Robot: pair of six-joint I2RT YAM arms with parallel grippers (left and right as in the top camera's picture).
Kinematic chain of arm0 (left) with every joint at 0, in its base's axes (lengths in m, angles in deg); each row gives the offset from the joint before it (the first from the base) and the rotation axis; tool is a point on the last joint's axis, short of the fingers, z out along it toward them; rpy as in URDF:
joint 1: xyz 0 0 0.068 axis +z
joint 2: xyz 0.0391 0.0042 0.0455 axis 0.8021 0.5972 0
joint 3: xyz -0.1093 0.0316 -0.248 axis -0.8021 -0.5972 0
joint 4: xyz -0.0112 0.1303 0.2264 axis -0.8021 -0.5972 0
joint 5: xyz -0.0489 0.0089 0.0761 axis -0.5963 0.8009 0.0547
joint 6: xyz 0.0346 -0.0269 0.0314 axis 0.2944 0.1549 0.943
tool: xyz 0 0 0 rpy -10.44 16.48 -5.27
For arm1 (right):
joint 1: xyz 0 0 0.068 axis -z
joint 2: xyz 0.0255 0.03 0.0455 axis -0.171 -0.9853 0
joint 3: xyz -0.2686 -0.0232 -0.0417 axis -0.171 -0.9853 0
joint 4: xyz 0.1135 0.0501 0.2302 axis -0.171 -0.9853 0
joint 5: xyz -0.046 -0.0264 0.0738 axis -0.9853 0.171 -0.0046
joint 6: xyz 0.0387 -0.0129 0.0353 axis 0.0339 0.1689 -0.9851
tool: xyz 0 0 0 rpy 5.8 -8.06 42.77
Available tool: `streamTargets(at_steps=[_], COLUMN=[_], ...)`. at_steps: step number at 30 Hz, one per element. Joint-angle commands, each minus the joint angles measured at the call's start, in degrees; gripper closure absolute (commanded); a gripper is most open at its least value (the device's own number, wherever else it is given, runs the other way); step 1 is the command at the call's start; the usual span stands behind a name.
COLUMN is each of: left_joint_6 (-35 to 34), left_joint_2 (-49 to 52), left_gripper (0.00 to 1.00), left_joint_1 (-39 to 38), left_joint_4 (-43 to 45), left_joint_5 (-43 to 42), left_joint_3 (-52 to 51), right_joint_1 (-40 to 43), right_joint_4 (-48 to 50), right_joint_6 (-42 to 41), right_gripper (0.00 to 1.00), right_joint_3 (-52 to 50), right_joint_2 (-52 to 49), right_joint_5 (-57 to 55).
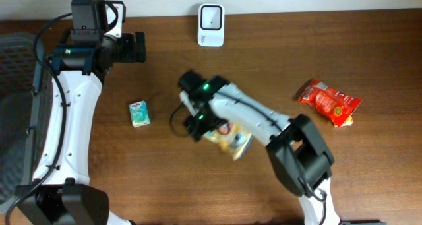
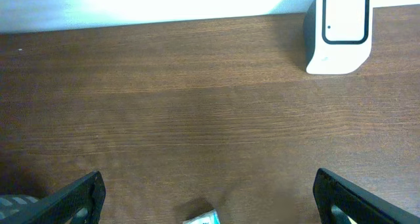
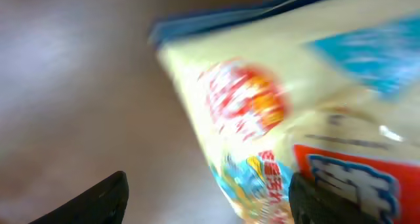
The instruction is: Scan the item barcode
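Observation:
A yellow snack packet (image 1: 232, 139) with red and blue print lies at the table's middle. My right gripper (image 1: 198, 126) is at its left end. In the right wrist view the packet (image 3: 282, 99) is blurred and fills the right side. Its lower edge reaches between the fingers of the right gripper (image 3: 210, 201), which is partly shut: the right finger (image 3: 321, 198) is against the packet, the left one is apart from it. The white scanner (image 1: 211, 25) stands at the back edge, also visible as the scanner (image 2: 338, 30). My left gripper (image 1: 136, 47) is open and empty at the back left.
A small green box (image 1: 139, 113) lies left of centre, its corner (image 2: 202, 219) showing below the left gripper (image 2: 211, 204). A red snack packet (image 1: 330, 101) lies at the right. A dark mesh basket (image 1: 13, 73) stands on the table at the left.

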Motion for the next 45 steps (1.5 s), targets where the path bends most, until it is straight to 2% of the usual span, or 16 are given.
streamTargets(at_steps=[1,6,10,12,16,20,22,23,24,25,30,35,38,42,45], left_joint_6=[0.90,0.90,0.85,0.83,0.94,0.90,0.92,0.92,0.92,1.05,5.38,4.90,2.86,-1.46,-5.03], left_joint_2=[0.31,0.31,0.31,0.31,0.48,4.72,8.66,11.15,12.37,14.14,20.50,22.21,24.00,25.90,27.17], left_gripper=[0.01,0.01,0.01,0.01,0.01,0.01,0.31,0.50,0.63,0.70,0.67,0.55,0.54,0.46,0.41], left_joint_1=[0.35,0.35,0.35,0.35,0.35,0.11,-0.33,-0.63,-0.74,-1.03,-3.08,-6.56,-7.74,-9.18,-10.93], left_joint_4=[0.09,0.09,1.29,1.33,0.09,-3.15,-4.55,-4.94,-4.90,-4.81,-4.35,0.09,3.93,9.86,11.37], left_joint_5=[0.37,0.37,0.31,-0.96,-11.89,-26.88,-30.73,-33.88,-35.69,-38.36,-47.08,-47.65,-51.80,-51.65,-45.31], left_joint_3=[0.15,0.15,0.15,0.15,0.04,-0.35,-0.50,-0.98,-1.44,-2.21,-6.84,-12.39,-14.67,-16.00,-16.00], right_joint_1=[5.79,16.90,27.36,32.46,38.29,41.20,41.11,40.89,40.74,40.68,40.68,40.35,40.06,39.98,39.98], right_joint_4=[-0.92,-4.24,-9.60,-9.79,-6.60,-0.72,1.40,1.81,1.90,2.08,2.12,2.12,2.40,2.91,2.78], right_joint_6=[2.89,3.96,4.28,6.93,10.73,11.91,11.93,12.28,12.85,12.96,12.98,12.98,12.98,12.98,12.98], right_gripper=[0.22,0.21,0.21,0.18,0.18,0.18,0.18,0.17,0.17,0.17,0.17,0.16,0.17,0.16,0.16], right_joint_3=[6.08,8.66,8.22,5.11,-3.56,-10.78,-12.57,-12.81,-12.85,-12.85,-12.85,-12.96,-13.27,-13.27,-13.27], right_joint_2=[5.18,12.28,12.83,12.63,12.20,12.20,12.20,12.15,12.15,12.15,12.15,11.78,11.65,11.65,11.65], right_joint_5=[-1.29,3.04,9.05,13.73,20.57,26.45,27.65,27.65,27.65,27.67,27.65,27.61,27.61,27.63,27.58])
